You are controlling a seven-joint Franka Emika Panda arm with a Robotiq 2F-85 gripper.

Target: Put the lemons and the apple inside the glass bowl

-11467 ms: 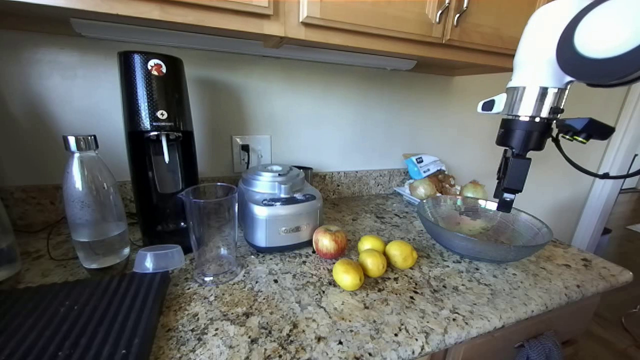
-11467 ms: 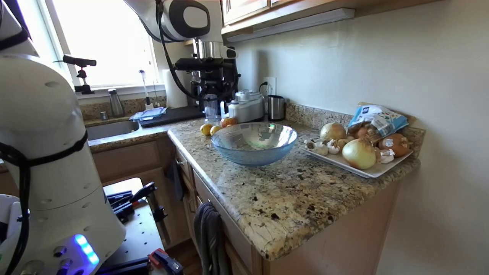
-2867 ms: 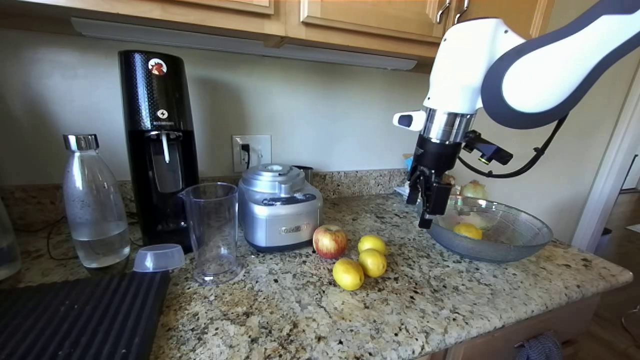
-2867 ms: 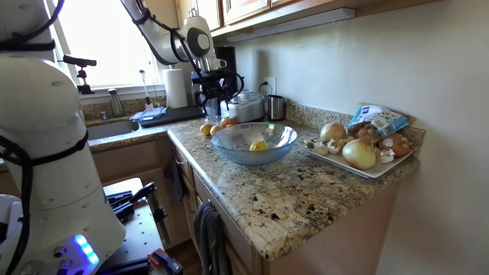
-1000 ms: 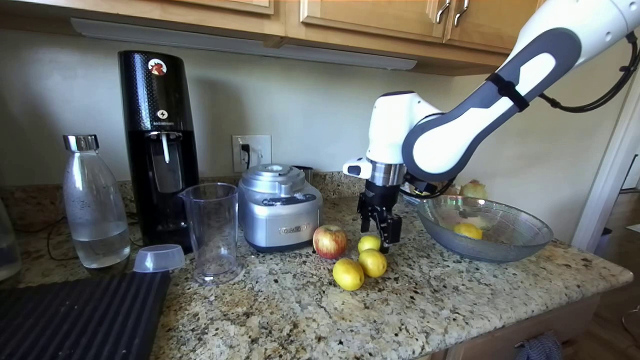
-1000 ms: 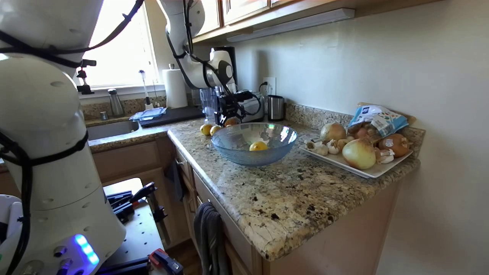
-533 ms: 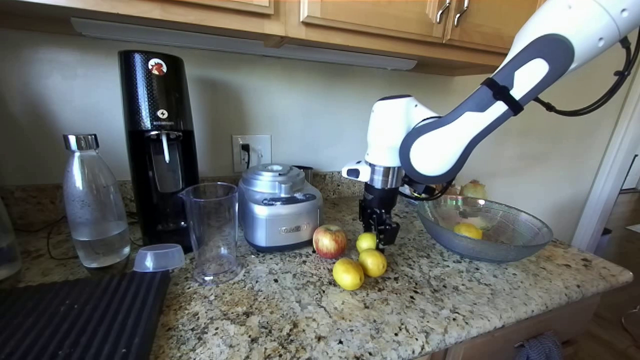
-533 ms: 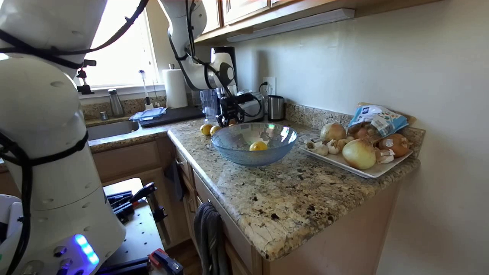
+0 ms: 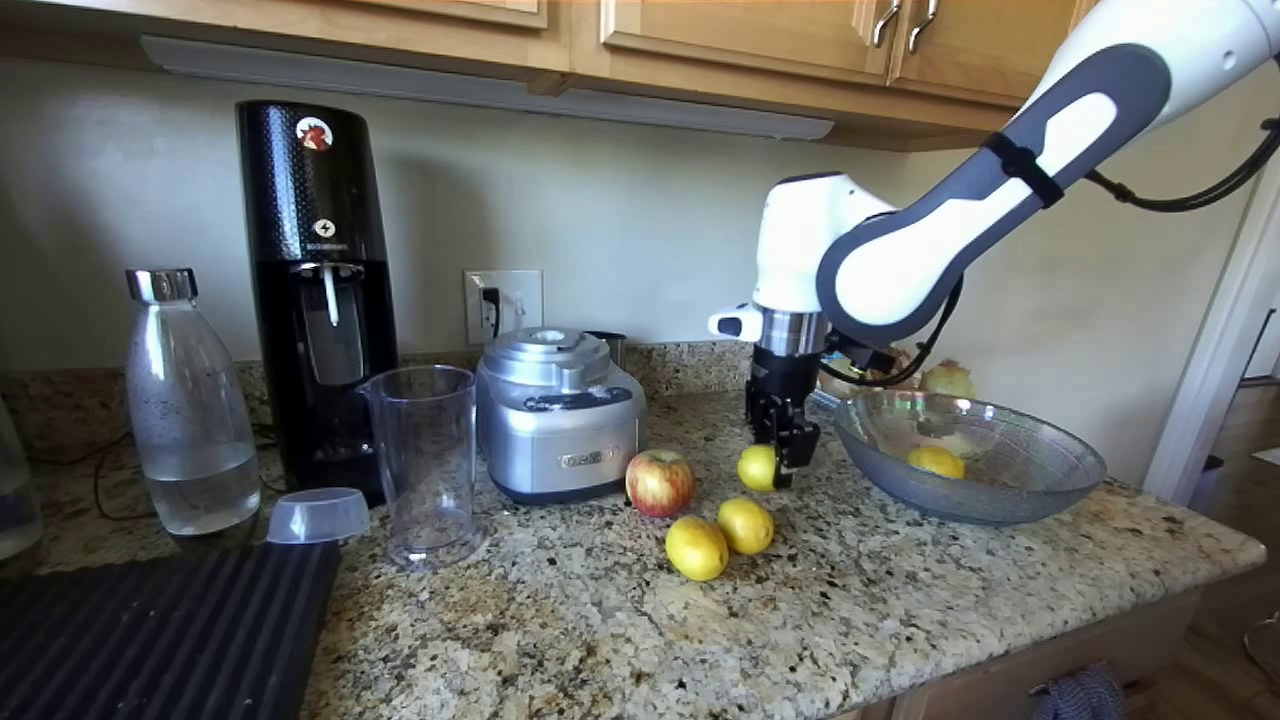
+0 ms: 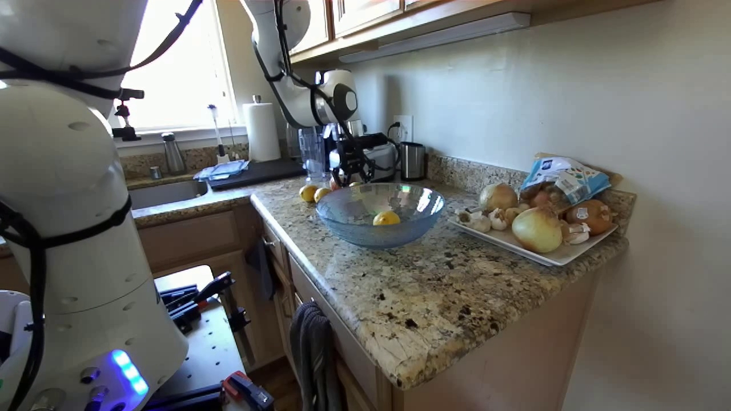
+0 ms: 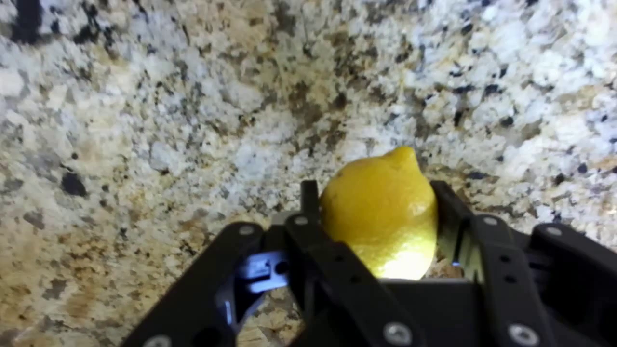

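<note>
In an exterior view the silver food processor [image 9: 562, 430] stands behind and just beside the red apple [image 9: 659, 484]; whether they touch cannot be told. Further left stand a tall clear cup [image 9: 420, 470], a black drink machine [image 9: 315, 180] and a bottle [image 9: 190, 420], with a dark ridged mat [image 9: 160, 640] in front. A plate [image 10: 562, 257] of onions [image 10: 537, 229] and garlic [image 10: 478, 221], with a blue-and-white bag [image 10: 588, 185], lies on the worktop [image 10: 434, 297] near the glass bowl [image 9: 900, 492]. The bowl's flared wall stands between the tool [image 11: 376, 190] and the bowl's inside.

The tool is clamped on a lemon [image 11: 381, 217], its fingers [image 11: 310, 200] against either side. A second lemon [image 9: 936, 461] rests in the bowl. A third lemon [image 9: 745, 526] and a fourth lemon [image 9: 697, 548] lie side by side on the worktop, near the apple.

Against half a second ago, the clamped lemon shows higher and nearer the bowl, and a gap now separates it from the third. The fingers stand closer together than a second ago. The apple, the bowl and the two loose lemons keep their places. The second lemon, earlier grouped with the rest on the worktop, now sits in the bowl.
</note>
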